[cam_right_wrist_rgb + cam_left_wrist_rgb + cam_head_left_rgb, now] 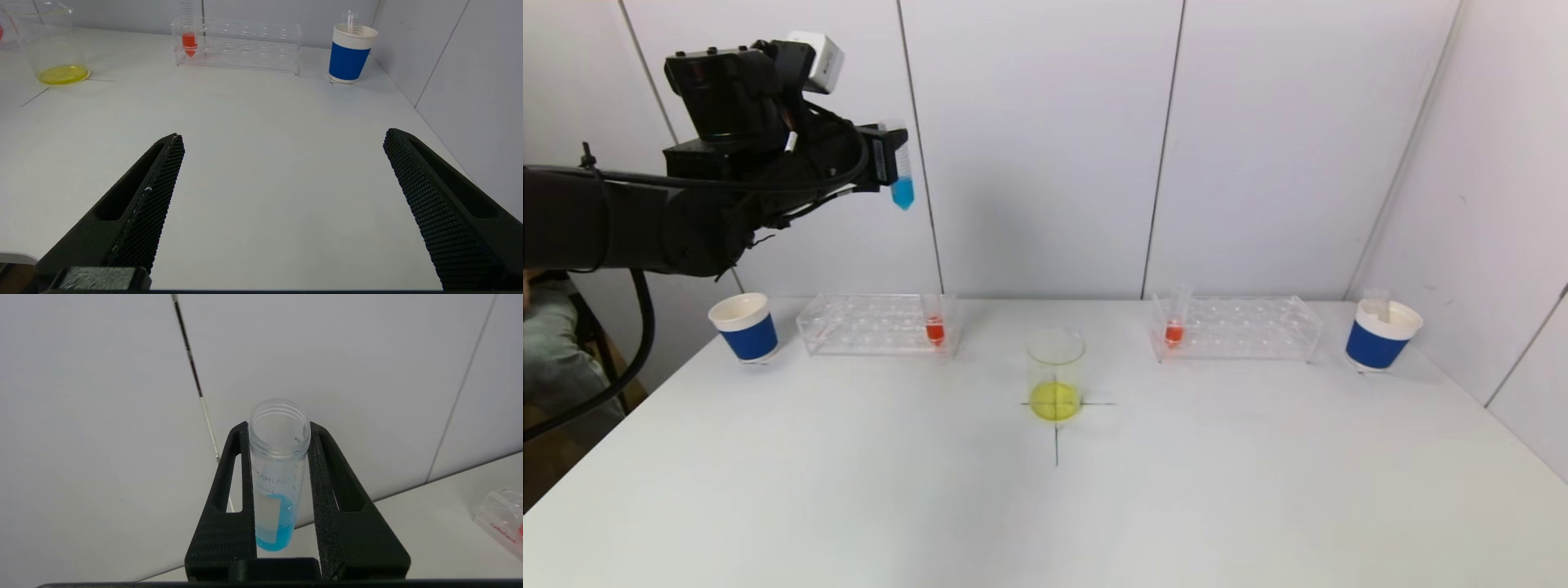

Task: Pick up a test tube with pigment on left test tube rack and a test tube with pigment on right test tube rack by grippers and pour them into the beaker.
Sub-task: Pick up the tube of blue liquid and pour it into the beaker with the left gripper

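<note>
My left gripper (894,167) is raised high above the left test tube rack (878,325) and is shut on an upright test tube with blue pigment (902,189). Seen from the left wrist, that blue tube (278,482) stands between the black fingers (229,506). One tube of red pigment (934,328) remains in the left rack. The right test tube rack (1237,328) holds another red tube (1174,331). The beaker (1055,374) with yellow liquid stands at the table's middle. My right gripper (282,141) hovers open over bare table at the near right.
A blue paper cup (744,327) stands left of the left rack. Another blue cup (1383,335), holding an empty tube, stands right of the right rack. White wall panels close the back and right side. A black cross marks the beaker's spot.
</note>
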`<state>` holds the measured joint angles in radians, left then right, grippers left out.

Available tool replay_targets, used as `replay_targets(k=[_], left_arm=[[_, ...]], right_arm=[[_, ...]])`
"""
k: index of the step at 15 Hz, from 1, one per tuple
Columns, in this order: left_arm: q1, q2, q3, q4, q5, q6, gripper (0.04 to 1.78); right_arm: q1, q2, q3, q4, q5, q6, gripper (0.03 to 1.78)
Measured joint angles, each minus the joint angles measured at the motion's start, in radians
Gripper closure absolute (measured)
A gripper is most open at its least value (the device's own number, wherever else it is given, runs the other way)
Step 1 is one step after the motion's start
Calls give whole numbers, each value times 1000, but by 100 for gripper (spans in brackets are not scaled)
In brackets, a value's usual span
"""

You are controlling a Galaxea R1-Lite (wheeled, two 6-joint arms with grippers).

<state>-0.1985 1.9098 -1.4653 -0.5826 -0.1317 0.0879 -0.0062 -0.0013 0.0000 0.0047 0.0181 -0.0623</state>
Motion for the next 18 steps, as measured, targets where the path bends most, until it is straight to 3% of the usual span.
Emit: replay_targets(k=[7, 14, 18], left_arm=[[-149, 40, -80, 45, -16, 107, 140], [-197, 89, -89, 37, -238, 247, 140], [-197, 135, -74, -59, -333, 339, 140]], right_arm=[[0, 0, 0, 0, 0, 0, 4], [0, 0, 0, 0, 0, 0, 4], [0, 0, 0, 0, 0, 0, 4]])
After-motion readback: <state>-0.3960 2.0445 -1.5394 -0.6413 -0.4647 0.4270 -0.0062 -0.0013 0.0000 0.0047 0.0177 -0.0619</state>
